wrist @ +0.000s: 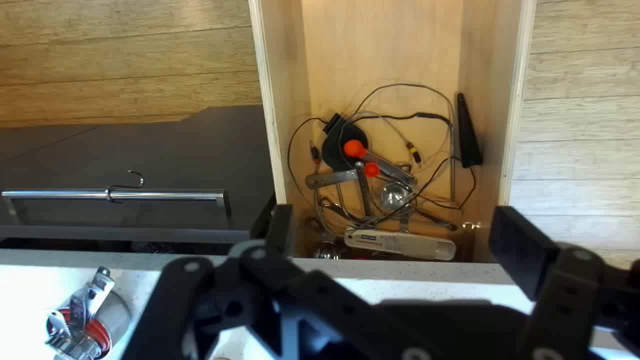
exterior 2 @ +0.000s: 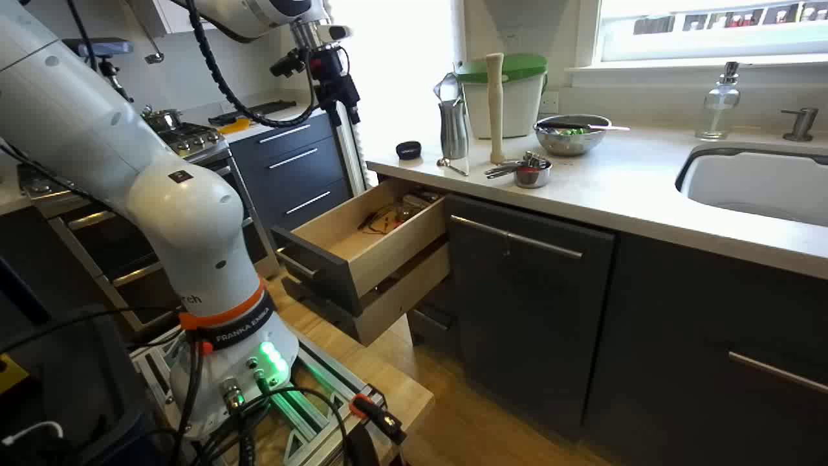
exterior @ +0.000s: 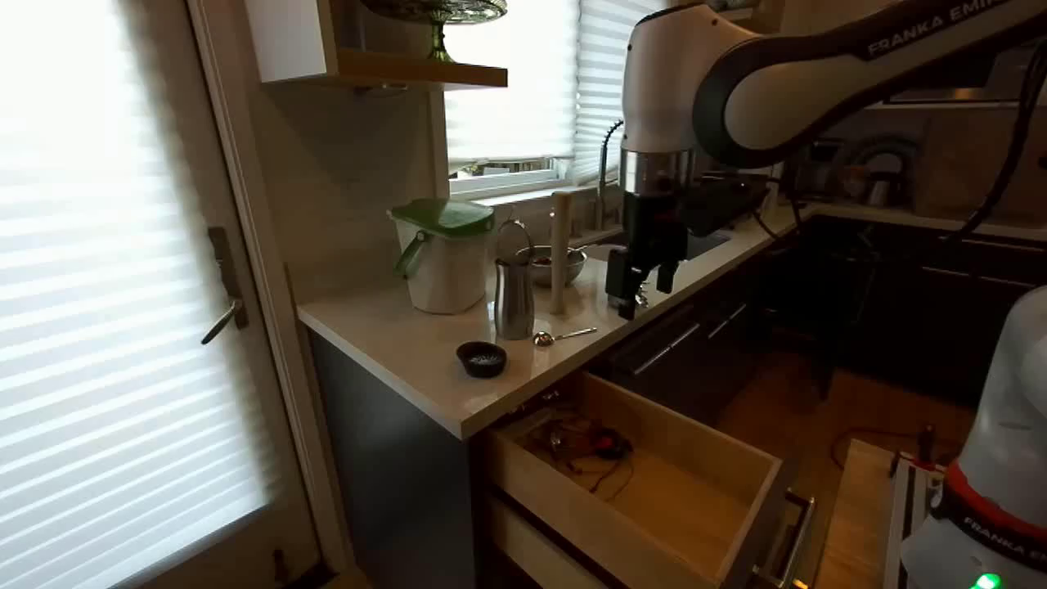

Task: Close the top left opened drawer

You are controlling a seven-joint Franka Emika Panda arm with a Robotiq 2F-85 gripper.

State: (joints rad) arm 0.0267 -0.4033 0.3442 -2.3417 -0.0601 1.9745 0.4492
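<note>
The top left opened drawer is pulled out under the counter's end in both exterior views (exterior: 572, 511) (exterior 2: 401, 249). It is a light wood box with a dark grey front panel (exterior 2: 323, 272) and a metal bar handle (exterior: 797, 532). In the wrist view, its pale floor (wrist: 382, 45) shows with cables, metal utensils and a white stick at the counter end; its front panel is out of view there. My gripper (exterior: 646, 296) hangs in the air, higher than the drawer and apart from it. It also shows in an exterior view (exterior 2: 345, 120). Its fingers (wrist: 392, 235) are spread wide and empty.
A lower light-wood drawer (exterior 2: 401, 304) is also partly out. On the counter (exterior: 409, 368) are a black cup (exterior: 482, 360), a metal shaker (exterior: 514, 298), a spoon (exterior: 564, 335), a wooden stick and measuring cups (exterior 2: 532, 173). A bar handle (wrist: 112, 195) is beside the drawer.
</note>
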